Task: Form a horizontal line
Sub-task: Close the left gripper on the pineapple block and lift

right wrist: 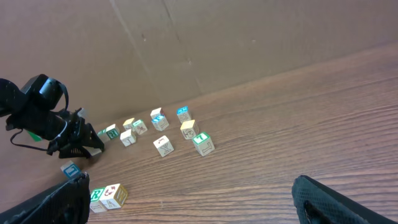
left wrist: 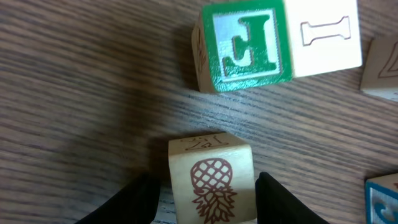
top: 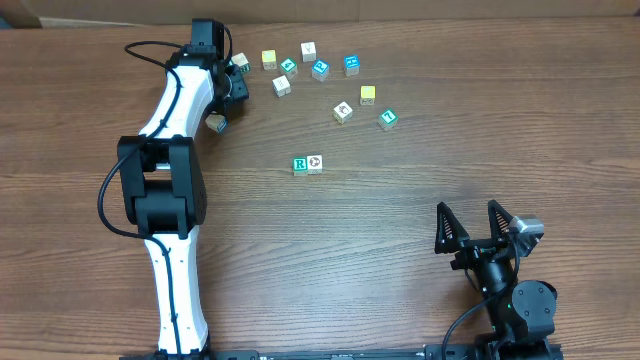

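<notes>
The horizontal line is two touching cubes mid-table: a green R cube (top: 299,165) and a white cube with a dark picture (top: 315,163). Both show in the right wrist view, the R cube (right wrist: 96,195) and the picture cube (right wrist: 112,193). My left gripper (top: 238,82) is at the far left of the loose cubes. In the left wrist view its fingers (left wrist: 206,202) are open and straddle a pale cube with a pineapple picture (left wrist: 211,180), which rests on the table with narrow gaps either side. My right gripper (top: 478,222) is open and empty at the front right.
Loose cubes lie scattered at the back: teal-faced ones (top: 320,70) (top: 351,64) (top: 388,118), yellow ones (top: 269,60) (top: 368,95) and white ones (top: 343,111) (top: 308,50). A green-faced cube (left wrist: 245,46) lies just beyond the pineapple cube. Another cube (top: 216,122) lies beside the left arm.
</notes>
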